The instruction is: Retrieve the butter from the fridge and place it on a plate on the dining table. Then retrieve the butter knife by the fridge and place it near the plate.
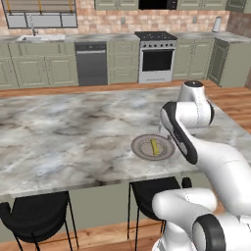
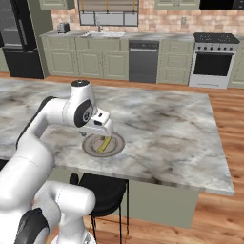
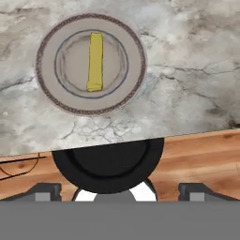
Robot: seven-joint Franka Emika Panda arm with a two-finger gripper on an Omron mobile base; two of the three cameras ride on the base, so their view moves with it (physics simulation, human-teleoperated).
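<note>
The yellow butter (image 3: 95, 62) lies flat in the middle of the round grey-beige plate (image 3: 47, 84), which rests near the front edge of the marble dining table (image 3: 187, 70). My gripper (image 3: 119, 192) hangs open just above and in front of the plate, with nothing between its fingers. From the right base view the gripper (image 2: 106, 135) hovers over the butter (image 2: 103, 144) and plate (image 2: 88, 145). The left base view shows butter (image 1: 155, 146) on the plate (image 1: 139, 147), beside my arm. The black fridge (image 2: 19, 38) stands far back left. The butter knife is out of view.
Black stools (image 1: 39, 211) (image 2: 105, 188) are tucked under the table's front edge; one stool (image 3: 108, 164) sits right below my hand. A stove (image 1: 157, 56) and dishwasher (image 1: 91, 63) line the back wall. Wooden floor surrounds the table (image 2: 167, 128).
</note>
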